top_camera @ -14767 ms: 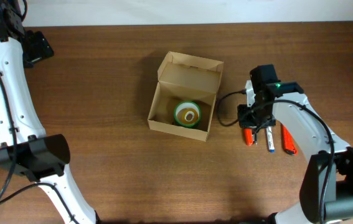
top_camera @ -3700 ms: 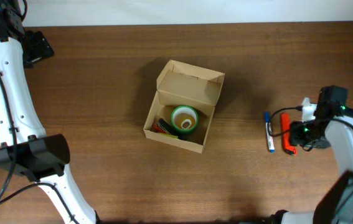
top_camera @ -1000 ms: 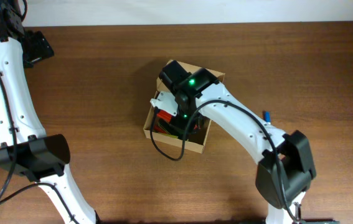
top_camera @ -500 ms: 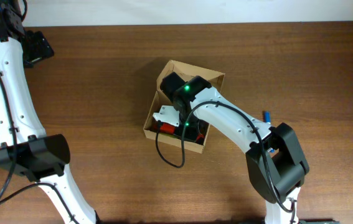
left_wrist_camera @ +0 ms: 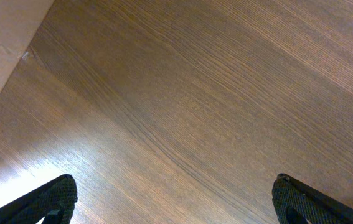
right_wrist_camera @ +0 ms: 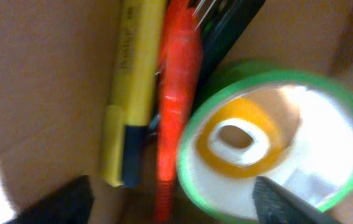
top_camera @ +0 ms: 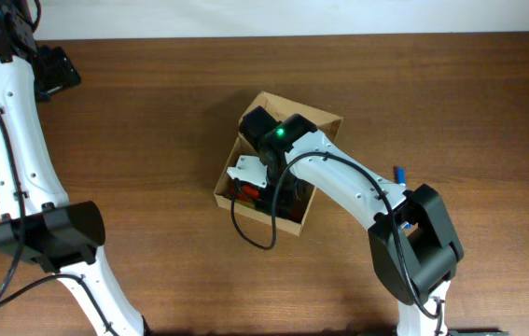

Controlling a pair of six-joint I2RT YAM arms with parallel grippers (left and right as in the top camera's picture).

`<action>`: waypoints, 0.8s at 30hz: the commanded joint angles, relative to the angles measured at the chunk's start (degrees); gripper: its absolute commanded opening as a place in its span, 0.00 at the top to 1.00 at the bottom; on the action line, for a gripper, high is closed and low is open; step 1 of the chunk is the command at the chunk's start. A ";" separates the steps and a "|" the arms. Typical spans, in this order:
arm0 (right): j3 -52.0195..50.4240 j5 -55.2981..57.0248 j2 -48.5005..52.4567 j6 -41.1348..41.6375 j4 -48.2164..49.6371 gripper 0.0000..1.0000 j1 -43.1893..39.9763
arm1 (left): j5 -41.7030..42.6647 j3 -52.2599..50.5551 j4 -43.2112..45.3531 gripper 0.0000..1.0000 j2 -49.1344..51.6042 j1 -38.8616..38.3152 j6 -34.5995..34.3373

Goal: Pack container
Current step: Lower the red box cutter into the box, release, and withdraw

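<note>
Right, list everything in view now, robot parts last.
cardboard box: one, tan, mid-table, flap lid open
green tape roll: one, green, in the box
smaller roll: one, yellow, nested in the green roll
yellow marker: one, yellow with a dark cap, along the box wall
orange marker: one, orange, beside the yellow marker
dark pen: one, blackish, beside the orange marker
blue pen: one, blue, on the table right of the box, mostly hidden
table: one, brown wood
left gripper: open, over bare wood
right gripper: open, inside the box

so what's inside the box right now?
In the container: green tape roll with a yellow roll nested inside, yellow marker, orange pen, dark pen. Anything under them is covered.
</note>
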 commanded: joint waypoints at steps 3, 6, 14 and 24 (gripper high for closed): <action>0.33 7.19 -3.26 9.11 5.38 0.11 0.46 | 0.17 -0.15 -0.02 0.00 0.94 0.20 0.22; 3.17 8.87 -5.14 14.78 5.97 0.21 -1.62 | 0.17 -0.15 -0.04 0.00 0.94 0.20 0.22; 5.22 12.76 -16.98 27.39 9.55 0.65 -12.20 | 0.17 -0.15 -0.04 0.00 0.94 0.20 0.22; 2.78 15.04 -22.29 38.73 -6.40 0.71 -41.70 | 0.17 -0.15 -0.04 0.01 0.94 0.20 0.22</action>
